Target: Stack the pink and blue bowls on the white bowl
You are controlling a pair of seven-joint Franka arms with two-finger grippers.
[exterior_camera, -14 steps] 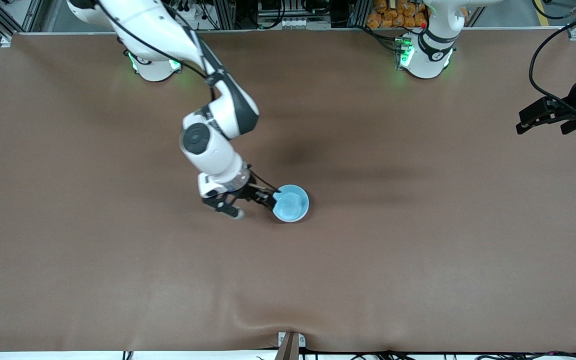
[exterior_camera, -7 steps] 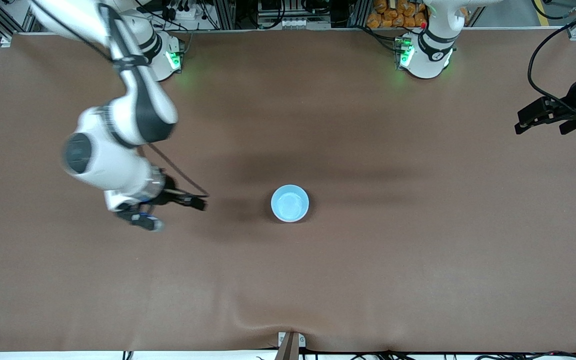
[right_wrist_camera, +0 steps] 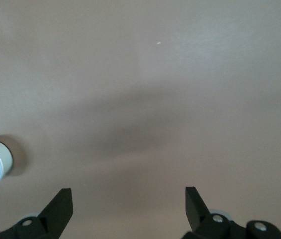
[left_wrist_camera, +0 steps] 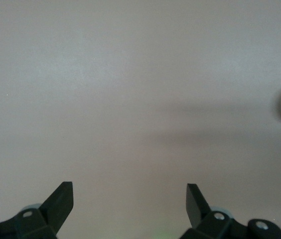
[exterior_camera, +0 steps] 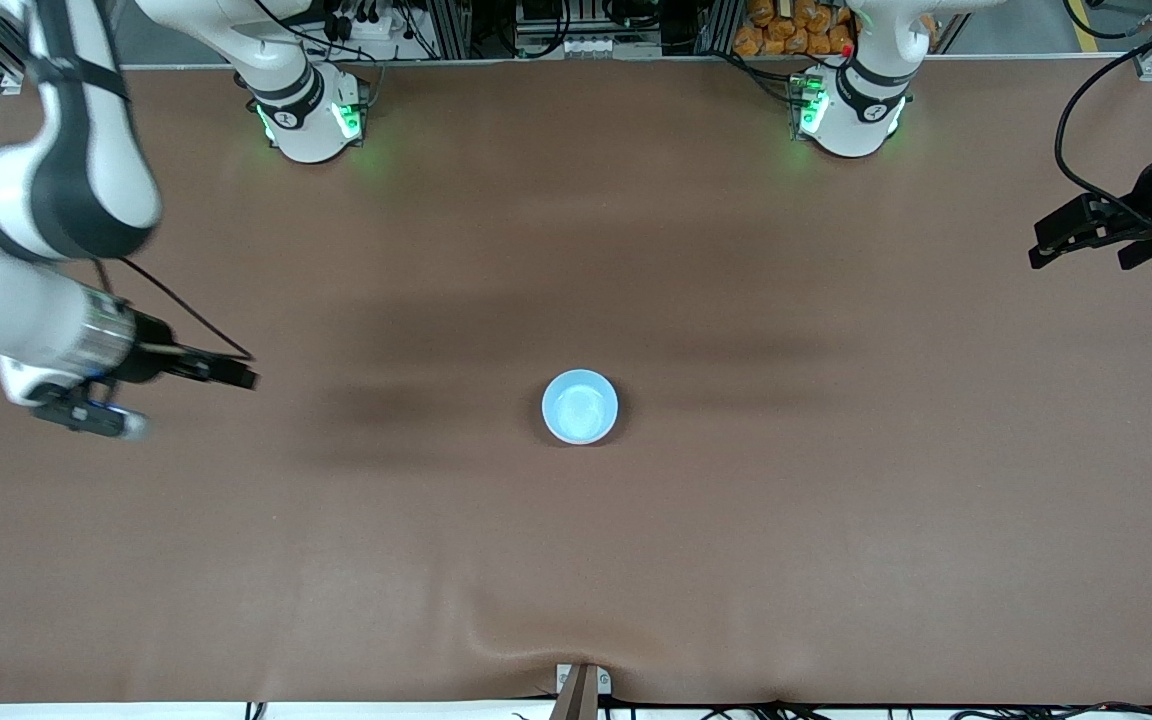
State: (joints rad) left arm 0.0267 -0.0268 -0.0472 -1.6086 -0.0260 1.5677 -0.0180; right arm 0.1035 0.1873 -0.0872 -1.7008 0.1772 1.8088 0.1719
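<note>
Item: blue bowl (exterior_camera: pixel 580 406), light sky blue, round, smooth, sitting upright mid-desk (exterior_camera: pixel 736 550), nothing in it. A pale wall is showing beneath its blue rim in the right wrist view, probably a bowl nested underneath; pink and white bowls are not separately showing.

Right end effector (exterior_camera: pixel 171 392): fingers spread, gripping nothing, hanging over the right arm's end of the desk, the bowl lying well apart toward the centre.

Left end effector (exterior_camera: pixel 1086 240): fingers spread, empty, waiting over the left arm's end, also well apart.

The right arm is nearer. The bowl, being round, has no long axis.
</note>
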